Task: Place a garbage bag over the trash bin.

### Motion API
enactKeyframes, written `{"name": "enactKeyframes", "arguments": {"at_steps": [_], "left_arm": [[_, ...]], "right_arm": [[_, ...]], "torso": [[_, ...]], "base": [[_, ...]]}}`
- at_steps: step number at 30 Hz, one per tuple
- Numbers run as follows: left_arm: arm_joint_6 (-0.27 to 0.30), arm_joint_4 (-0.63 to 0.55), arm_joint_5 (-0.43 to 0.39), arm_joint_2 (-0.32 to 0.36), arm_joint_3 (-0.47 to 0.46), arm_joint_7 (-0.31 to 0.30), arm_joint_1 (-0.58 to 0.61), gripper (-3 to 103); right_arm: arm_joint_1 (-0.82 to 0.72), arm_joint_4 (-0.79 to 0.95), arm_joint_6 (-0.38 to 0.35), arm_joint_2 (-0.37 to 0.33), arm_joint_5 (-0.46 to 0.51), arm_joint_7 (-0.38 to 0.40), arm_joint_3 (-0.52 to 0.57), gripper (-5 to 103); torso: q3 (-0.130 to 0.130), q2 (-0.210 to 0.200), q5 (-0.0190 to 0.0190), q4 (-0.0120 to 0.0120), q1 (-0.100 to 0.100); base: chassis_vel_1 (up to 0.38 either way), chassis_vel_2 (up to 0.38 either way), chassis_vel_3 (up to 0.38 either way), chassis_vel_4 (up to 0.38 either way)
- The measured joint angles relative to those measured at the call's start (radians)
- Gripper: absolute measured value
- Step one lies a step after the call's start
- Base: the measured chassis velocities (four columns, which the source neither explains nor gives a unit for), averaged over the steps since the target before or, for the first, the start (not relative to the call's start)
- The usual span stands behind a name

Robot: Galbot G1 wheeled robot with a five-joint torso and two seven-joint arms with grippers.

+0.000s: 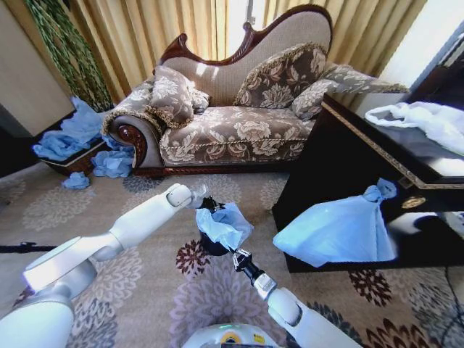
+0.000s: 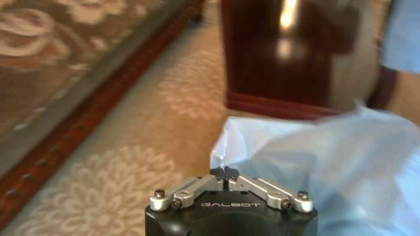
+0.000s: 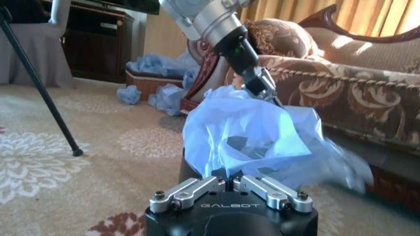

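We found the trash bin standing on the patterned carpet in front of the sofa, with the garbage bag bunched over its top and a good part of the bin's dark side showing beneath the plastic. The left hand was at the far edge of the bag, its fingers drawn fully together on a pinch of the light-blue film, as the left wrist view confirmed with the fingertips meeting on the bag's edge. The right hand was at the near edge of the bag, just beside the bin, and in the right wrist view its fingers were likewise closed tight on the plastic. The same view showed the bag held up between the two hands, with the left hand gripping its upper far corner. The word "GALBOT" was legible on the body of each hand in both wrist views. A larger knotted blue bag lay against the dark cabinet to the robot's right, well apart from the bin. A white bag rested on top of that cabinet. Crumpled blue bags lay heaped at the sofa's left end.
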Motion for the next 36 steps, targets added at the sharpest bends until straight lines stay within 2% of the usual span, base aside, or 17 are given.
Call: {"name": "enactKeyframes", "arguments": {"at_steps": [2, 4, 10, 12, 16, 17, 19, 21, 22, 25, 26, 27, 29, 30, 32, 33, 36], "left_arm": [[0.008, 0.003, -0.014, -0.004, -0.006, -0.018, 0.0, 0], [0.035, 0.011, -0.068, -0.016, -0.031, -0.081, -0.001, 0], [0.069, -0.017, -0.115, 0.001, -0.056, -0.136, 0.019, 0], [0.094, -0.064, -0.143, 0.033, -0.077, -0.163, 0.057, 0], [0.112, -0.104, -0.159, 0.063, -0.108, -0.18, 0.098, 0], [0.125, -0.127, -0.17, 0.079, -0.13, -0.193, 0.125, 0], [0.13, -0.138, -0.174, 0.088, -0.147, -0.2, 0.142, 0], [0.136, -0.169, -0.183, 0.11, -0.208, -0.228, 0.191, 0], [0.136, -0.169, -0.183, 0.11, -0.208, -0.228, 0.191, 0], [0.145, -0.198, -0.209, 0.128, -0.278, -0.281, 0.24, 0], [0.153, -0.21, -0.227, 0.131, -0.305, -0.318, 0.257, 0], [0.153, -0.21, -0.227, 0.131, -0.305, -0.318, 0.257, 0], [0.177, -0.242, -0.286, 0.132, -0.357, -0.416, 0.297, 0], [0.177, -0.242, -0.286, 0.132, -0.357, -0.416, 0.297, 0], [0.194, -0.282, -0.331, 0.135, -0.385, -0.486, 0.335, 0], [0.194, -0.282, -0.331, 0.135, -0.385, -0.486, 0.335, 0], [0.225, -0.349, -0.404, 0.143, -0.417, -0.569, 0.388, 0]], "right_arm": [[-0.002, 0.001, 0.001, -0.002, -0.001, -0.002, 0.003, 0], [-0.008, 0.006, 0.009, -0.005, -0.003, -0.013, 0.018, 0], [-0.012, -0.003, 0.042, -0.008, -0.004, -0.061, 0.055, 0], [-0.002, -0.023, 0.078, -0.008, -0.003, -0.11, 0.082, 0], [0.02, -0.052, 0.124, -0.008, -0.007, -0.156, 0.095, 0], [0.037, -0.077, 0.166, -0.005, -0.012, -0.186, 0.099, 0], [0.047, -0.095, 0.195, -0.002, -0.018, -0.207, 0.102, 0], [0.073, -0.129, 0.248, 0.002, -0.03, -0.264, 0.111, 0], [0.073, -0.129, 0.248, 0.002, -0.03, -0.264, 0.111, 0], [0.096, -0.132, 0.26, -0.004, -0.025, -0.283, 0.106, 0], [0.108, -0.133, 0.26, -0.005, -0.021, -0.285, 0.103, 0], [0.108, -0.133, 0.26, -0.005, -0.021, -0.285, 0.103, 0], [0.132, -0.14, 0.26, -0.007, -0.014, -0.295, 0.098, 0], [0.132, -0.14, 0.26, -0.007, -0.014, -0.295, 0.098, 0], [0.164, -0.155, 0.269, -0.009, 0.0, -0.308, 0.081, 0], [0.164, -0.155, 0.269, -0.009, 0.0, -0.308, 0.081, 0], [0.225, -0.189, 0.291, -0.013, 0.01, -0.333, 0.041, 0]], "torso": [[0.0, 0.0, 0.0001, 0.0, 0.0], [0.0, 0.0, 0.0, -0.0001, 0.0], [0.0, 0.0, 0.0001, -0.0001, 0.0], [0.0, 0.0, 0.0, 0.0002, 0.0], [0.0, 0.0, 0.0, 0.0001, 0.0], [0.0, 0.0, 0.0, 0.0003, 0.0], [0.0, 0.0, 0.0, 0.0003, 0.0], [0.0, 0.0, 0.0, 0.0002, 0.0], [0.0, 0.0, 0.0, 0.0002, 0.0], [0.0, 0.0, -0.0001, 0.0001, 0.0], [0.0, 0.0, 0.0, 0.0002, 0.0], [0.0, 0.0, 0.0, 0.0002, 0.0], [0.0, 0.0, -0.0001, 0.0, 0.0], [0.0, 0.0, -0.0001, 0.0, 0.0], [0.0, 0.0, -0.0001, -0.0001, 0.0], [0.0, 0.0, -0.0001, -0.0001, 0.0], [0.0, 0.0, 0.0001, 0.0002, 0.0]], "base": [[0.0, 0.0, 0.0, 0.0], [0.0, 0.0, 0.0, 0.0], [0.0, 0.0, 0.0, 0.0], [0.0, 0.0, 0.0, 0.0], [0.0, 0.0, 0.0, 0.0], [0.0, 0.0, 0.0, 0.0], [0.0, 0.0, 0.0, 0.0], [0.0, 0.0, 0.0, 0.0], [0.0, 0.0, 0.0, 0.0], [0.0, 0.0, 0.0, 0.0], [0.0, 0.0, 0.0, 0.0], [0.0, 0.0, 0.0, 0.0], [0.0, 0.0, 0.0, 0.0], [0.0, 0.0, 0.0, 0.0], [0.0, 0.0, 0.0, 0.0], [0.0, 0.0, 0.0, 0.0], [0.0, 0.0, 0.0, 0.0]]}}
